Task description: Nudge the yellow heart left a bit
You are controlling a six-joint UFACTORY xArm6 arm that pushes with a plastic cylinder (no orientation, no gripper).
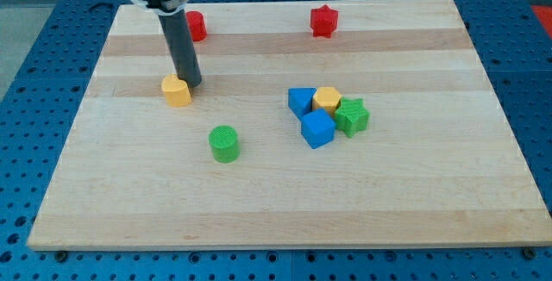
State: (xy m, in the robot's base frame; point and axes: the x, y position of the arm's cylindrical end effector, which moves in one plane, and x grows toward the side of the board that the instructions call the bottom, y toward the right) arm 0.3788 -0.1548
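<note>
The yellow heart [176, 91] lies on the left part of the wooden board [276, 195]. My tip [191, 84] stands right against the heart's upper right side, touching or nearly touching it. The dark rod rises from there toward the view's top left.
A red block [196, 25] sits behind the rod near the top edge and a red star [323, 21] at the top middle. A green cylinder [224, 143] lies below the heart. A cluster at the centre right holds a blue block [300, 100], a yellow block [327, 100], a blue cube [316, 129] and a green star [352, 115].
</note>
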